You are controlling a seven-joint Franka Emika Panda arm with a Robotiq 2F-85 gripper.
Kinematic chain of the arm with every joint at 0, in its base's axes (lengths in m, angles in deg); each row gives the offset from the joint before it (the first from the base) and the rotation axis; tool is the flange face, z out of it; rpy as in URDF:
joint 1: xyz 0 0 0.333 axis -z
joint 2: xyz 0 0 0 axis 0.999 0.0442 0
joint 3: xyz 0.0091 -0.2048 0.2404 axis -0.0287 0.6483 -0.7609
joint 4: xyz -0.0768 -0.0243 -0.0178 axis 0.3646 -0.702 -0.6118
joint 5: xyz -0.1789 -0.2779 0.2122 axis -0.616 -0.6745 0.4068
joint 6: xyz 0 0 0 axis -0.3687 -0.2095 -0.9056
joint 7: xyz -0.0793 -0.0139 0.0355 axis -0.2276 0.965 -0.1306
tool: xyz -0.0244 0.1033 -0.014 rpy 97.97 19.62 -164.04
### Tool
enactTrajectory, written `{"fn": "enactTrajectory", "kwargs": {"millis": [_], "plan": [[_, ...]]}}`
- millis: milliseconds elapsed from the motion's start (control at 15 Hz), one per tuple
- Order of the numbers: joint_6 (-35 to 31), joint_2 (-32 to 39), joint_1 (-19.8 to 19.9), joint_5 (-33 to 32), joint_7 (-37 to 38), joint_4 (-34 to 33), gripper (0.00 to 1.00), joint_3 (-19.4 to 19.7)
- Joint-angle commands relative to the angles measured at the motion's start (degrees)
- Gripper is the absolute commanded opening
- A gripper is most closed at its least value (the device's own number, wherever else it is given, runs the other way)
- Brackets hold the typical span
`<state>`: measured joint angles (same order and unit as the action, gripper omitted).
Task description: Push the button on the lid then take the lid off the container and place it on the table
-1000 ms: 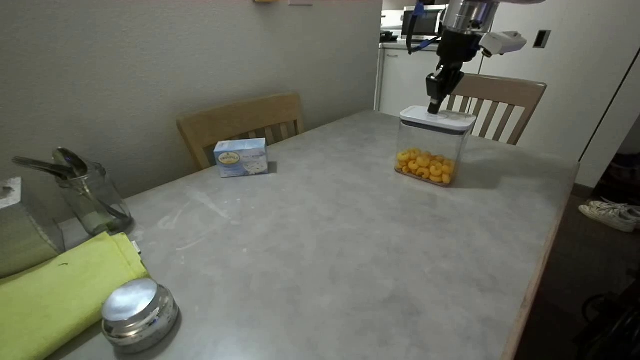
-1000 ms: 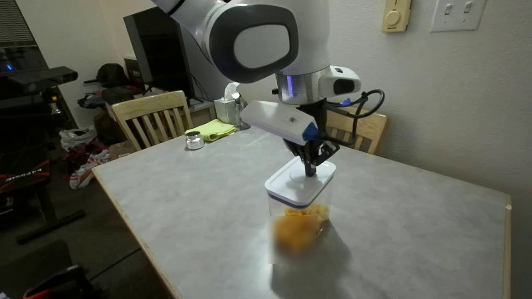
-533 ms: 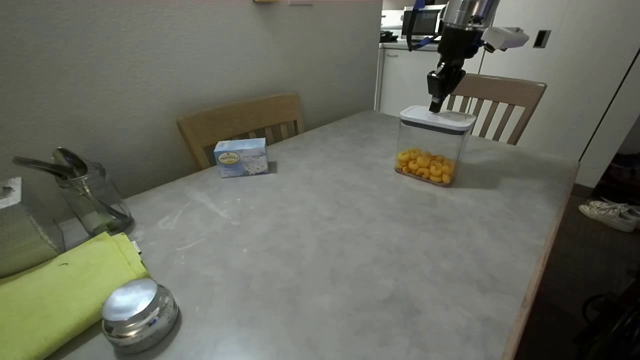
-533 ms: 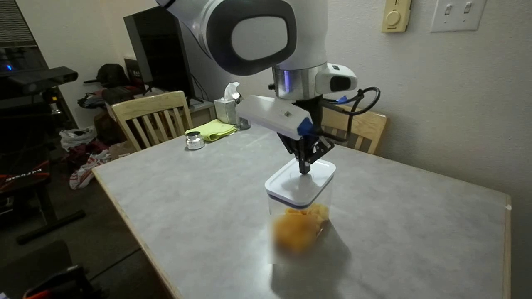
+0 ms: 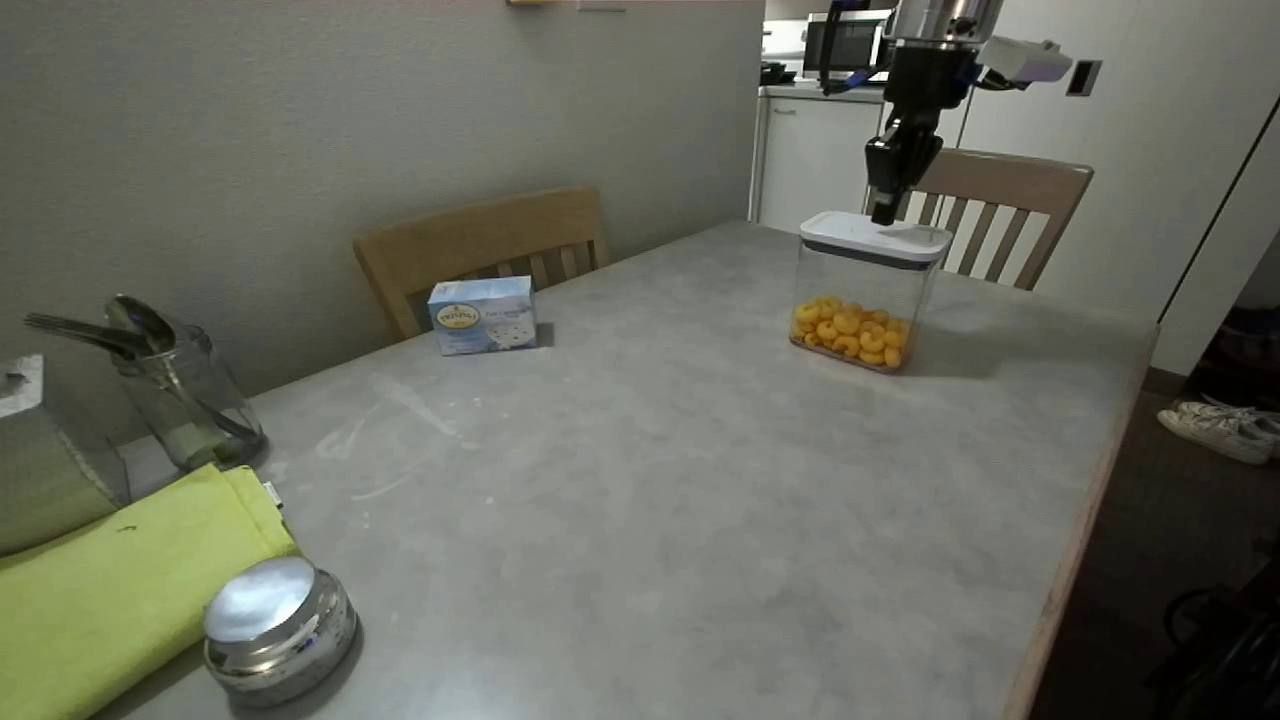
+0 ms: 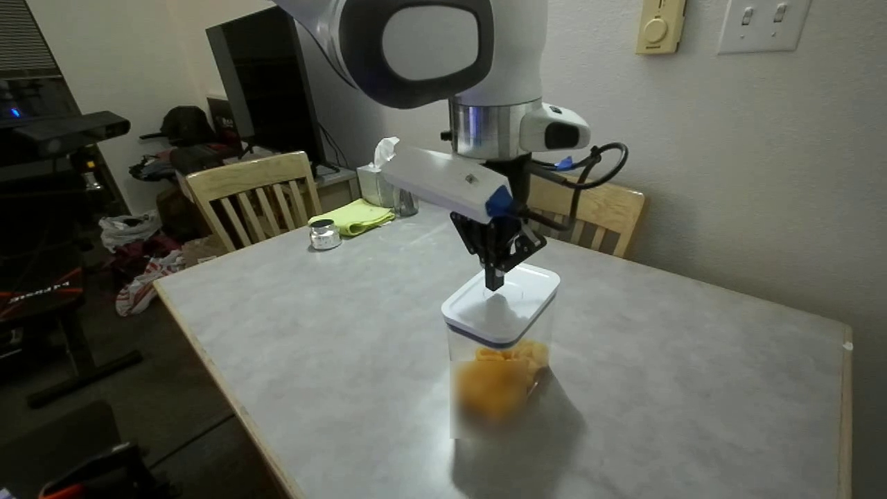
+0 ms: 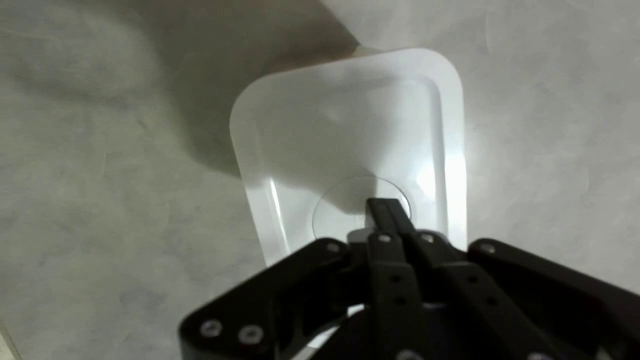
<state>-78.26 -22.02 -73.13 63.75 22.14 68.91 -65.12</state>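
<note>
Gripper (image 6: 494, 281), closed on nothing, now shifted across the lid (image 7: 345, 135), over its button (image 7: 347, 207). Probably still at the pressing step, before removal; cannot tell contact.

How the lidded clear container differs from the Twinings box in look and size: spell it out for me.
The clear plastic container shows orange pieces inside; the Twinings box is opaque and mostly light blue. The container stands taller than the Twinings box. The container has a white lid on top; the Twinings box carries a gold oval on its front. Both rest on the grey table.
</note>
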Motion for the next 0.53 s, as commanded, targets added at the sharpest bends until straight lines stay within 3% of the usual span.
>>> {"fn": "enactTrajectory", "kwargs": {"millis": [0, 467], "plan": [[0.04, -0.39, 0.04, -1.45, 0.0, 0.09, 0.0, 0.36], [-2.36, 3.36, 0.97, 0.45, -2.27, -0.03, 0.0, -0.54]]}}
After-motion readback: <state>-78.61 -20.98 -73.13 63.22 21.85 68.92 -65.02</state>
